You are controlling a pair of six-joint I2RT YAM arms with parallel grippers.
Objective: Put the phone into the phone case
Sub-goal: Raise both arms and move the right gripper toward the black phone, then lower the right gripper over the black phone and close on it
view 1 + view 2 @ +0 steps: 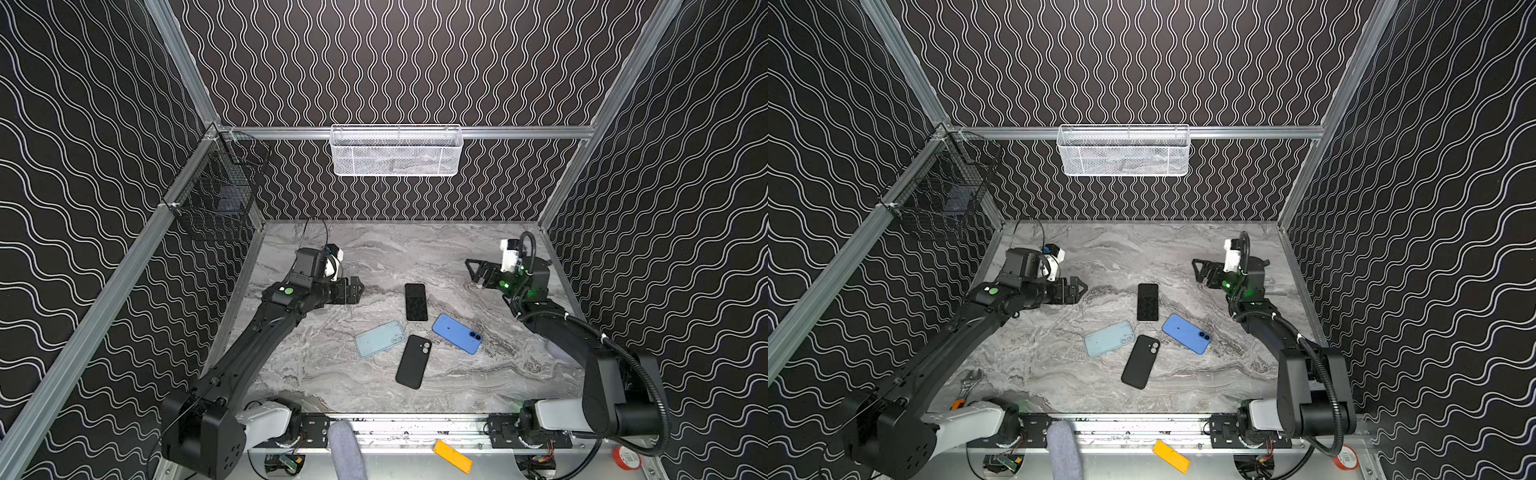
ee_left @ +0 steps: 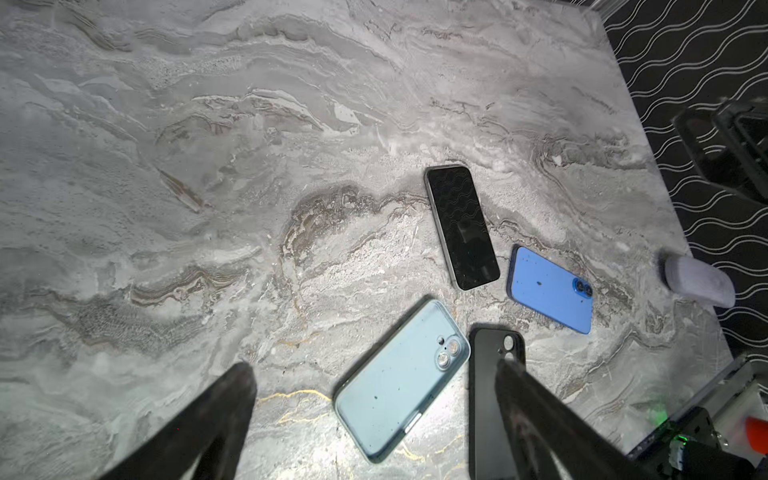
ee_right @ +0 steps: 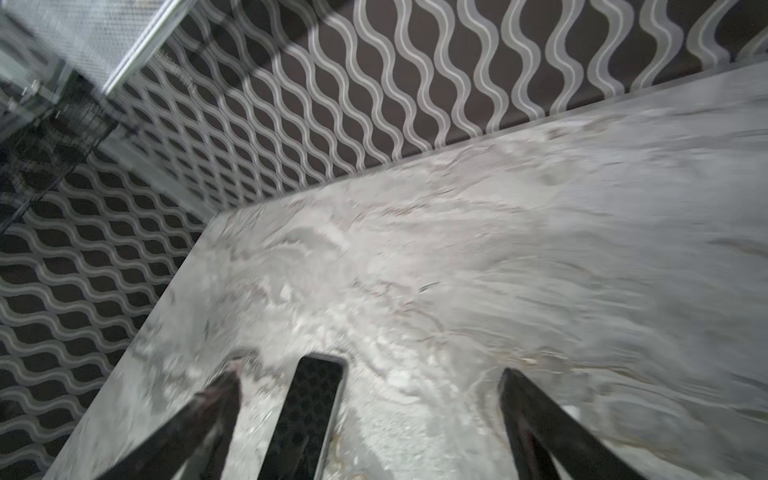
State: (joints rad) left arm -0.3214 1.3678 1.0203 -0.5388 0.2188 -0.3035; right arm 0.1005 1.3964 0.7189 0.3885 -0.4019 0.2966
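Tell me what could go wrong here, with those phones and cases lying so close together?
1. Crowding: the black phone case lies with its camera end almost touching the light blue case and near the blue phone; the left gripper reaching for it could shove a neighbour.
2. Flat grasp: the screen-up black phone lies flat on the marble table, so a pinch might slip off its thin edges.
3. Mix-up: four similar slabs could invite a wrong pick.

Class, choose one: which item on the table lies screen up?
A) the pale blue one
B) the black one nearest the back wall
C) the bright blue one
B: the black phone shows a glossy screen mirroring the wall pattern; the pale blue one is an empty case and the bright blue device shows camera lenses.
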